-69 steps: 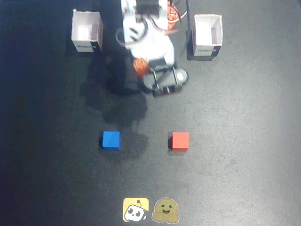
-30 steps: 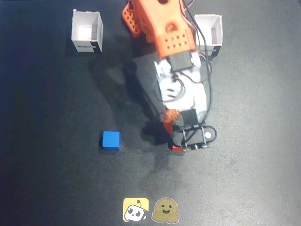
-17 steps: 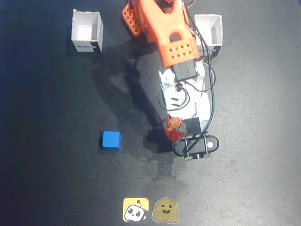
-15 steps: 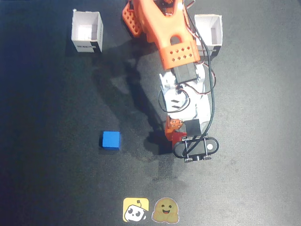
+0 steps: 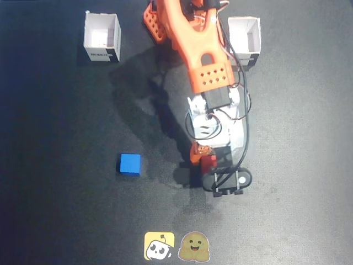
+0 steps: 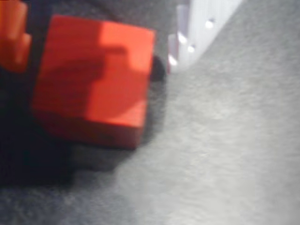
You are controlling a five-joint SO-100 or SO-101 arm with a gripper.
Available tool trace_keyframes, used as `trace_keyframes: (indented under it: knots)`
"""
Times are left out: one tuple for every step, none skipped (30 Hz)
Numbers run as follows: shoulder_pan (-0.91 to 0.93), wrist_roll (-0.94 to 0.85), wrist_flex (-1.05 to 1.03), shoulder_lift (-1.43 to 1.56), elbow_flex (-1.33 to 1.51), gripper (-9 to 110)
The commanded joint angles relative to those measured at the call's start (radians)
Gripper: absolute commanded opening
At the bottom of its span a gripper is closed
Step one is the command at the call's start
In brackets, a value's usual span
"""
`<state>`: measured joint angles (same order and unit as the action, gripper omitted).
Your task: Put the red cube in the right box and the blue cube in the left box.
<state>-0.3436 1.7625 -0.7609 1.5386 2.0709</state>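
Observation:
The red cube (image 6: pixel 93 75) rests on the dark table between the fingers of my gripper (image 6: pixel 96 51). The orange finger (image 6: pixel 13 35) is on the cube's left and the white finger (image 6: pixel 197 23) on its right, with a thin dark gap beside the white one. In the fixed view the gripper (image 5: pixel 203 159) is down over the red cube (image 5: pixel 209 163), and the arm hides most of the cube. The gripper is open around it. The blue cube (image 5: pixel 129 164) lies alone to the left. One white box (image 5: pixel 102 37) stands at the top left, another white box (image 5: pixel 244 41) at the top right.
The orange and white arm (image 5: pixel 201 61) stretches from the top centre down the middle of the fixed view, passing close to the top right box. Two stickers (image 5: pixel 176 246) lie at the bottom edge.
The arm unfolded from near its base and reached down the view to the red cube. Over the last second the gripper slid a little farther down, and the cube now sits between its fingers.

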Motion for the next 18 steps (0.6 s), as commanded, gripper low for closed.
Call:
trace_keyframes:
  knots:
    - [0.006,0.012,0.017,0.000,-0.075,24]
    - [0.006,0.014,0.018,-0.005,-0.077,24]
    - [0.006,0.015,0.014,-0.009,-0.084,24]
    - [0.006,0.015,0.009,-0.014,-0.091,24]
    - [0.008,0.017,0.006,-0.015,-0.094,24]
    - [0.008,0.018,0.003,-0.017,-0.100,24]
    - [0.008,0.018,-0.006,-0.021,-0.110,24]
    - [0.009,0.020,-0.025,-0.031,-0.129,24]
    - [0.009,0.020,-0.037,-0.037,-0.144,24]
    - [0.009,0.020,-0.037,-0.038,-0.146,24]
    - [0.011,0.020,-0.037,-0.041,-0.150,23]
    - [0.011,0.020,-0.041,-0.051,-0.160,23]
    - [0.011,0.021,-0.040,-0.054,-0.160,23]
    - [0.011,0.021,-0.032,-0.057,-0.153,22]
    - [0.011,0.021,-0.028,-0.061,-0.152,21]
    - [0.012,0.021,-0.028,-0.066,-0.152,19]
    - [0.012,0.021,-0.026,-0.069,-0.152,18]
    - [0.012,0.021,-0.025,-0.072,-0.152,18]
